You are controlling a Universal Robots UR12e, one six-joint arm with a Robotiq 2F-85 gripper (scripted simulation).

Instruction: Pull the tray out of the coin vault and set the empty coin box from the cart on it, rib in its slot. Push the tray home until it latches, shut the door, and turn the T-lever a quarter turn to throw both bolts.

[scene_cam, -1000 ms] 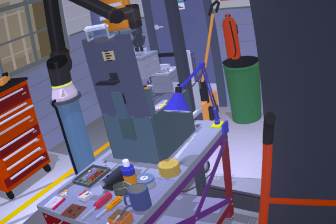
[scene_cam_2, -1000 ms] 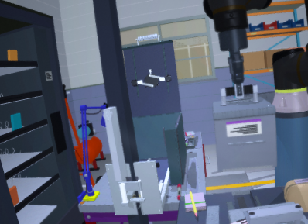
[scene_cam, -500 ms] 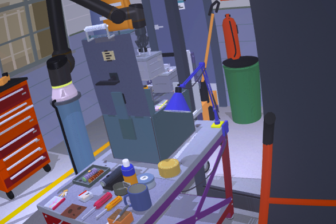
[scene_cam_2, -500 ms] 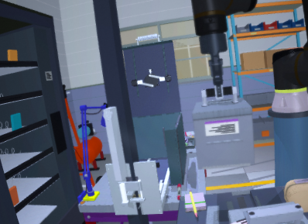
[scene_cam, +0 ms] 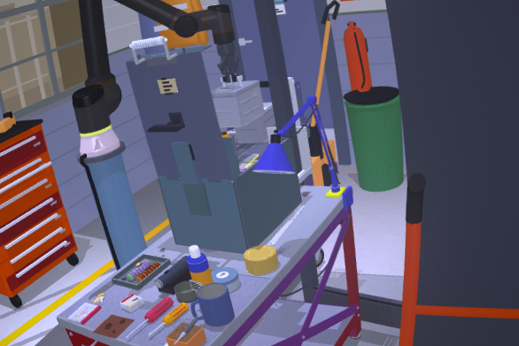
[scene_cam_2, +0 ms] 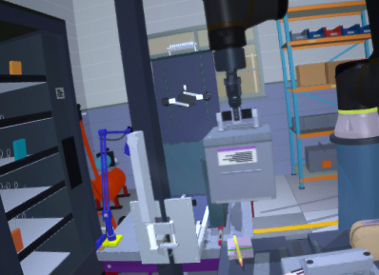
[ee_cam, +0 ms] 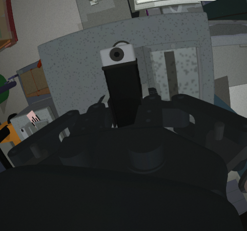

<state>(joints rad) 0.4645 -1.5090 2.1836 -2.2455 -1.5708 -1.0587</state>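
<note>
My gripper points straight down over the front of the vault. The grey coin box hangs in the air from it, gripped by the black bar of its top handle. The box carries a purple-edged label on its side. The vault's door stands open, its T-lever facing the room. The pulled-out tray lies below the box, partly hidden by the blue lamp. The rib and slot are hidden.
The vault's dark grey body stands close beside the box, on a purple-framed bench. A blue desk lamp is clamped at the bench's corner. Tools and cans crowd the near end. A dark pillar rises nearby.
</note>
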